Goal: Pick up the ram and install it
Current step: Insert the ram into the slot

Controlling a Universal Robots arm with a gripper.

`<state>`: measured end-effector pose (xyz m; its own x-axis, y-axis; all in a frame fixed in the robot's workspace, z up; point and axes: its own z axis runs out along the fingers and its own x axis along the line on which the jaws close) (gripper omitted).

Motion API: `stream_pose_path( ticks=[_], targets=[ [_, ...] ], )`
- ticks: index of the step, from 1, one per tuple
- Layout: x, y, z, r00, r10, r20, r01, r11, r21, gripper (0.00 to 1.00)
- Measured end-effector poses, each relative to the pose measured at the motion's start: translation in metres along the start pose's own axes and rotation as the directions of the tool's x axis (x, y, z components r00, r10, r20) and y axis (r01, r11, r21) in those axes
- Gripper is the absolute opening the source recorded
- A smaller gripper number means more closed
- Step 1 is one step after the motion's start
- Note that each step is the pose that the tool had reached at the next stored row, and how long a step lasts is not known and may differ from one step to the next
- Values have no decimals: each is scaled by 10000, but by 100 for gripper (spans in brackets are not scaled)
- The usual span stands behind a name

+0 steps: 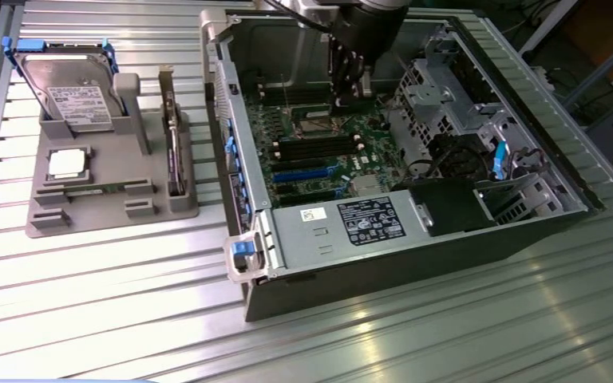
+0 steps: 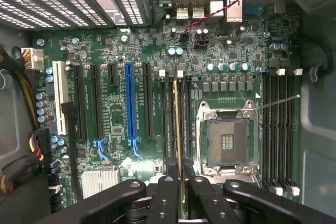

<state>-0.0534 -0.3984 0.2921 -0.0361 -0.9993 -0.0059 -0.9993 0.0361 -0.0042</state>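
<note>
— Ram (image 2: pixel 177 124) position?
— Pinched edge-on between the gripper's (image 2: pixel 179 176) jaws, right over the black memory slots (image 2: pixel 187 114).
— Surroundings?
— Processor socket (image 2: pixel 227 141) just beside the jaws on one side; blue slot (image 2: pixel 130 103) farther off on the other.

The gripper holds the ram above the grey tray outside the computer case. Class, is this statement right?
Wrong place. The gripper holds the ram inside the computer case, above the motherboard beside the empty processor socket, not above the grey tray. The wrist view shows it.
</note>
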Motion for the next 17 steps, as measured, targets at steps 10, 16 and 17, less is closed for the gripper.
stream_pose_path(
  ticks=[10,16,17],
  targets=[
    [1,2,218,10000,0,0,0,10000,0,14],
    [47,2,264,10000,1,-1,-1,10000,0,14],
    [51,3,276,10000,0,-1,0,10000,0,14]
  ],
)
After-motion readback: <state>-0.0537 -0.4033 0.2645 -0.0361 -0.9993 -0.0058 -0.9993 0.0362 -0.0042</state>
